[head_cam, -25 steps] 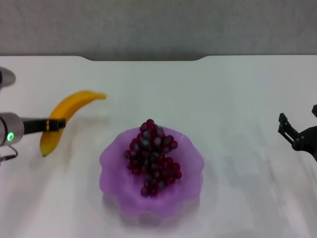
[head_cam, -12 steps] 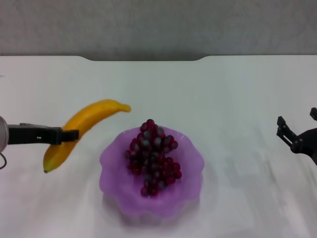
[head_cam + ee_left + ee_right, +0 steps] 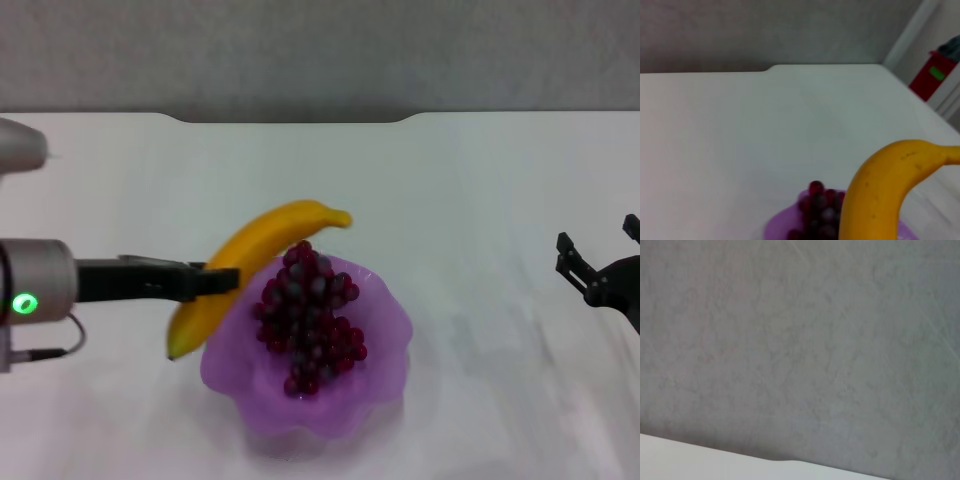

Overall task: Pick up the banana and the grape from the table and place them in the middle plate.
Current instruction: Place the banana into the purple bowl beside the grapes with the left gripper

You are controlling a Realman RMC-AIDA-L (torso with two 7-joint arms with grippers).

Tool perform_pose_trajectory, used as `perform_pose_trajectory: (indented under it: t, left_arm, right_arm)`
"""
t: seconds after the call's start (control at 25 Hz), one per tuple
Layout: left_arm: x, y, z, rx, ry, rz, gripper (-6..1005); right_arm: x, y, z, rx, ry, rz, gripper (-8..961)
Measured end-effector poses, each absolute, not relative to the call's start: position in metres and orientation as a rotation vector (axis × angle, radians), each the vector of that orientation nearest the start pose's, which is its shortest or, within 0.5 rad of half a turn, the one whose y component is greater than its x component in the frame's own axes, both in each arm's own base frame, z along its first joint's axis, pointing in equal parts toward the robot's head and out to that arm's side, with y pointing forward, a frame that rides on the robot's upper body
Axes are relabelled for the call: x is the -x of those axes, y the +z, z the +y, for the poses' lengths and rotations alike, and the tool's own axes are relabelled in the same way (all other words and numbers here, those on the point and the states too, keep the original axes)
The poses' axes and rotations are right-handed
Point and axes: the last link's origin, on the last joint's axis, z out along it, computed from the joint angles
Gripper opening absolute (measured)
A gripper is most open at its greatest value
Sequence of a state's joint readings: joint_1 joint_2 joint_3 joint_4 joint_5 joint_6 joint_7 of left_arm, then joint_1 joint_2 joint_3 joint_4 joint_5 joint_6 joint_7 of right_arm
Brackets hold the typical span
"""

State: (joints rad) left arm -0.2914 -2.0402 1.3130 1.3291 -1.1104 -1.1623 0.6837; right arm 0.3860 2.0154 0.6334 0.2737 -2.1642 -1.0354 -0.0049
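The left tool [image 3: 205, 281], clamped on the banana [image 3: 262, 247], could drop it onto the grape [image 3: 305, 315] piled just beyond its tip, spilling fruit off the middle plate [image 3: 385, 330].

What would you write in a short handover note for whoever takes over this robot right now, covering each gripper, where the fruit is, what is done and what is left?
Left gripper: shut on the banana, held above the table at the far-left rim of the plate; one end of the banana already hangs over the rim.
Right gripper: open, holding nothing, parked at the right edge of the table.
Grapes: lying in the plate.
Done: grapes placed, banana picked up.
Left: carry the banana fully over the plate, set it down beside the grapes, release it and pull the left arm back.
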Motion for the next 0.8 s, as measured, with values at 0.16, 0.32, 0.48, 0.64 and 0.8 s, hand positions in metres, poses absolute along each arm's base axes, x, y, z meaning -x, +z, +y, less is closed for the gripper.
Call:
perform_pose_trajectory:
  t: [0.16, 0.32, 0.48, 0.64, 0.8]
  left_arm:
    - [0.215, -0.003, 0.343, 2.414, -0.34, -1.154, 507]
    - [0.21, -0.023, 0.348, 2.407, -0.326, -1.105, 524]
    - [0.208, -0.03, 0.351, 2.377, -0.343, -1.082, 542]
    - [0.205, -0.037, 0.348, 2.396, -0.343, -1.067, 559]
    - [0.206, -0.041, 0.347, 2.398, -0.336, -1.07, 576]
  right_arm:
    - [-0.341, -0.028, 0.321, 1.742, 0.512, 0.5, 892]
    - [-0.341, -0.027, 0.321, 1.74, 0.514, 0.494, 892]
    - [-0.341, -0.027, 0.321, 1.739, 0.513, 0.49, 892]
    - [-0.341, -0.027, 0.321, 1.738, 0.513, 0.491, 892]
    - [-0.34, -0.027, 0.321, 1.738, 0.514, 0.489, 891]
